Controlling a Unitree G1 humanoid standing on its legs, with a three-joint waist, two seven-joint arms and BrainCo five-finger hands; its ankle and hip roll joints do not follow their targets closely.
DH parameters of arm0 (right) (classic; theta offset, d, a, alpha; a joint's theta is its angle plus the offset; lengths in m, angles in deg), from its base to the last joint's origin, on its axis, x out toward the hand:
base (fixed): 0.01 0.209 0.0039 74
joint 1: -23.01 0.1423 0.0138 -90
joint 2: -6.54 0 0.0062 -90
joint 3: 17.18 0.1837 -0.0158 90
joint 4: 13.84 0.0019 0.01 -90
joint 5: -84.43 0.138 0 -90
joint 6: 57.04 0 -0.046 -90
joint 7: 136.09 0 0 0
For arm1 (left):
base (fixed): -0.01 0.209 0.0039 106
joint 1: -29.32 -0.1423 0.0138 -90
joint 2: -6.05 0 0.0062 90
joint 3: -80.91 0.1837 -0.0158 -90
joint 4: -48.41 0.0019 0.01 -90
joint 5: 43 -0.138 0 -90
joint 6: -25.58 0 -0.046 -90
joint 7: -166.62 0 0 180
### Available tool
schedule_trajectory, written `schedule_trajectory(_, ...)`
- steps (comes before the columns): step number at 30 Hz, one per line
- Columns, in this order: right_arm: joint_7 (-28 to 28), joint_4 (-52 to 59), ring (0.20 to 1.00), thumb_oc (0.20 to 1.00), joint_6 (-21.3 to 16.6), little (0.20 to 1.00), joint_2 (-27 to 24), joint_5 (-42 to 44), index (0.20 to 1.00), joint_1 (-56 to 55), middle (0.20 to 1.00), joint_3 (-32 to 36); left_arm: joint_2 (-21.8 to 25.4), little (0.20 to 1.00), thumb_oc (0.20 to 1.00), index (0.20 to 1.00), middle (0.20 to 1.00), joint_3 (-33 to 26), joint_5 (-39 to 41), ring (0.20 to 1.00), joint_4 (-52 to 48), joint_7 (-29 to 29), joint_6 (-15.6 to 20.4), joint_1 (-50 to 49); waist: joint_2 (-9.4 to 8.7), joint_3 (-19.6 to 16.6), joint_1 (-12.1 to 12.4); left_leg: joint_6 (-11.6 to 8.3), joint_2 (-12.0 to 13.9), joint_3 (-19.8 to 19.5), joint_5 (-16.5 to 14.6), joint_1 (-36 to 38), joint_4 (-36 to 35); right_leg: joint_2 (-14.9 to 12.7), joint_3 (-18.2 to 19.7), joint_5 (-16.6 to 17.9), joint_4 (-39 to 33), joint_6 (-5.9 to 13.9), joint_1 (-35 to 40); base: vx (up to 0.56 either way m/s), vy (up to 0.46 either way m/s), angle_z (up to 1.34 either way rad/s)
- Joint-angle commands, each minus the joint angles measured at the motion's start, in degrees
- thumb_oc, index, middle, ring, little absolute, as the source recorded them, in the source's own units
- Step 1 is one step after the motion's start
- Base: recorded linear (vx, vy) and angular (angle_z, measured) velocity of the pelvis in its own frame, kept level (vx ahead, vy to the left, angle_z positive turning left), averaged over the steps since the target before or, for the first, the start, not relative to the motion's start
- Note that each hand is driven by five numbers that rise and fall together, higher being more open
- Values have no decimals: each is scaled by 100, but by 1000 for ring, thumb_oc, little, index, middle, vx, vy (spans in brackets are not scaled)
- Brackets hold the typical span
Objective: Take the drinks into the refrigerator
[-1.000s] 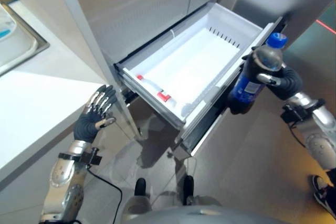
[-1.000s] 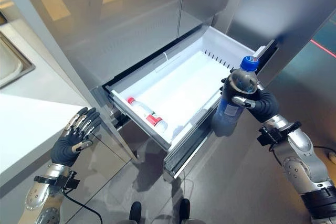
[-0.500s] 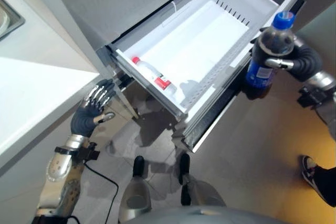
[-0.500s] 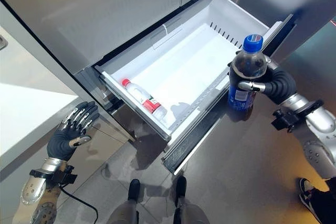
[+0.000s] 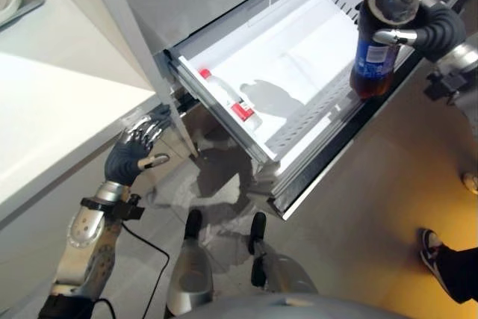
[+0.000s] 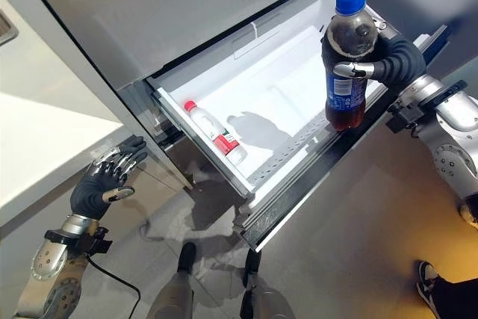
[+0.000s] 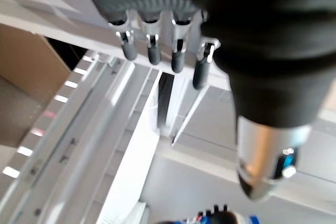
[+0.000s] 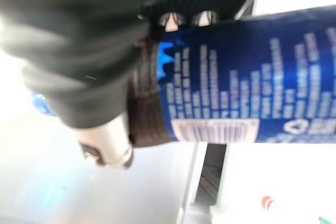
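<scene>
Gripping the cola bottle (image 6: pixel 346 65) around its upper body, my right hand (image 6: pixel 388 60) holds it upright over the right rim of the open fridge drawer (image 5: pixel 258 156), fingers curled round one side and thumb round the other. Its blue cap points up and its base hangs just above the drawer's edge, not yet inside. My left hand (image 6: pixel 101 187) hangs relaxed and empty with fingers loosely straight, beside the white counter (image 5: pixel 52 110) and near the drawer's left corner.

Inside the drawer a small bottle (image 6: pixel 213 134) with a red cap and red label lies on its side against the left wall, well apart from where I am holding the cola. Most of the white drawer floor beyond it looks free.

My worry is the drawer rim. If I lower the bottle from here without first carrying it further inward, I judge its base could catch on the edge or on the rail beneath and tip out of my grasp toward the floor. My hold is high on the bottle, so the heavy lower part may swing if I move sharply. Setting it down upright also looks risky: a tall bottle could topple when I let go, or block the drawer from closing. Laying it flat seems safer, but then it might roll into the small bottle.
</scene>
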Motion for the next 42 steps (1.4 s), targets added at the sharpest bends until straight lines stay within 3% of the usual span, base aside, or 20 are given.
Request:
schedule_trajectory(1, -237, -218, 200, 200, -630, 200, 1, 282, 200, 1332, 200, 234, 406, 1000, 1000, 1000, 1000, -231, 236, 1000, -350, -135, 405, 24, -230, -49, 101, 438, -393, -303, -166, -273, 280, -12, -387, -548, 374, 184, 265, 0, 0, 0)
schedule_trajectory(12, -372, -653, 200, 200, -518, 200, 597, -62, 200, 1485, 200, -58, 517, 1000, 1000, 1000, 1000, -183, 175, 1000, -437, -216, 466, 194, -147, 250, 261, 431, -401, -371, -92, -528, 346, -32, -463, -516, 410, 171, 79, -17, -6, 4)
schedule_trajectory(21, -577, -1516, 200, 200, -481, 200, 991, -159, 200, 2389, 200, -637, 521, 1000, 1000, 1000, 1000, -83, 234, 1000, -435, -334, 529, 315, -63, 549, 387, 430, -398, -372, -15, -749, 359, -40, -452, -466, 476, 167, -171, -29, -4, 0)
schedule_trajectory(42, -897, -3131, 200, 200, -158, 200, 1836, -1373, 200, 3486, 200, -1729, 665, 1000, 1000, 1000, 1000, 109, 121, 1000, -562, -544, 625, 635, -136, 1035, 584, 380, -349, -424, 104, -1109, 350, 6, -544, -411, 532, 169, -502, -3, -11, 2)
